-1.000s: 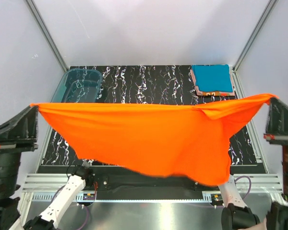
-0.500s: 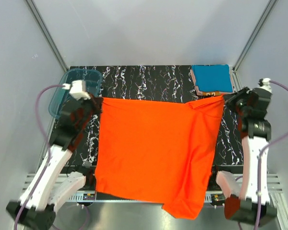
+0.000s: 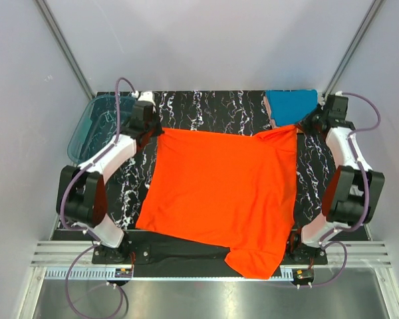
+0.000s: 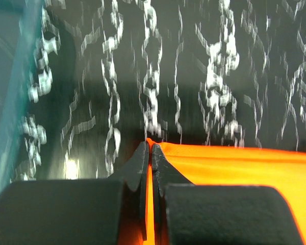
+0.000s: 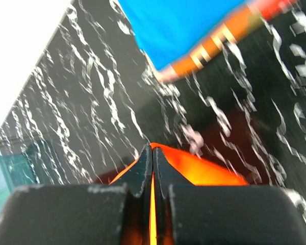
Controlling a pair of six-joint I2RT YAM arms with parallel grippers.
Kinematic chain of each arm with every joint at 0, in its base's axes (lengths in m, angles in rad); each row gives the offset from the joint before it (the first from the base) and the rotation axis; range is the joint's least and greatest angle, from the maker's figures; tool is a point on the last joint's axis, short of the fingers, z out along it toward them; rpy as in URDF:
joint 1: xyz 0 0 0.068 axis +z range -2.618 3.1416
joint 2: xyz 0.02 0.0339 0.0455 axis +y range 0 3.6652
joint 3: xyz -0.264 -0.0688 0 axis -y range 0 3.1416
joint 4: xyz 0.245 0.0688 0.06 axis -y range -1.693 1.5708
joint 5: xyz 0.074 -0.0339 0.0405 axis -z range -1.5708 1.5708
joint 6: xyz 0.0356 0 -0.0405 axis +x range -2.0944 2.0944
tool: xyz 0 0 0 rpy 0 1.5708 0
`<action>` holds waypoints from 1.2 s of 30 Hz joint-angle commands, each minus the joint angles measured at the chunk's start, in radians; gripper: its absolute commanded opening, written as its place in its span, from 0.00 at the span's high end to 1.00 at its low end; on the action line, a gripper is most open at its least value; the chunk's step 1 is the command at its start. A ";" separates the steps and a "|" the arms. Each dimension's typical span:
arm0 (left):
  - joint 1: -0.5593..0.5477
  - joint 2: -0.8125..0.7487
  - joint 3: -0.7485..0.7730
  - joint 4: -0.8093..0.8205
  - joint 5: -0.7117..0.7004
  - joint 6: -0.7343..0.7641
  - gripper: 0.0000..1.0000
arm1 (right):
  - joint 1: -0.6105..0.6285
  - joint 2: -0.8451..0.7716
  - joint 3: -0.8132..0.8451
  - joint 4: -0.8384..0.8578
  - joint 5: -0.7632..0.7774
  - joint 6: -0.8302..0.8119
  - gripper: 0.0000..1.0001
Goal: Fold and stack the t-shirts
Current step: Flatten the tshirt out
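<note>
- orange-red t-shirt (image 3: 219,193) is still being laid across the black marbled table (image 3: 206,106), its near hem and one sleeve hanging over the front edge
- left gripper (image 4: 149,147) is pinched tight on the shirt's far-left corner, with orange cloth showing between the closed jaws
- right gripper (image 5: 152,149) is clamped the same way on the far-right corner, just beside the stack
- the two corner grips, well apart, pull the far edge taut, probably so the cloth lands flat for folding
- teal blue folded shirt (image 3: 291,106) tops the stack in the far-right corner, likely this shirt's destination
- plastic tub (image 3: 100,123) sits far left, clear of the cloth
- folding not yet begun
</note>
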 commanded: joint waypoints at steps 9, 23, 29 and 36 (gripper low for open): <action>0.124 0.268 0.348 -0.085 0.046 0.075 1.00 | 0.074 0.355 0.511 -0.202 0.022 -0.053 1.00; 0.144 0.312 0.378 -0.173 0.081 -0.038 1.00 | 0.131 0.351 0.567 -0.378 0.040 -0.026 1.00; 0.146 0.211 0.315 -0.230 0.057 -0.081 1.00 | 0.129 0.231 0.458 -0.502 0.056 -0.017 1.00; 0.146 0.180 0.273 -0.387 0.084 -0.081 1.00 | 0.128 0.127 0.348 -0.587 0.070 -0.041 1.00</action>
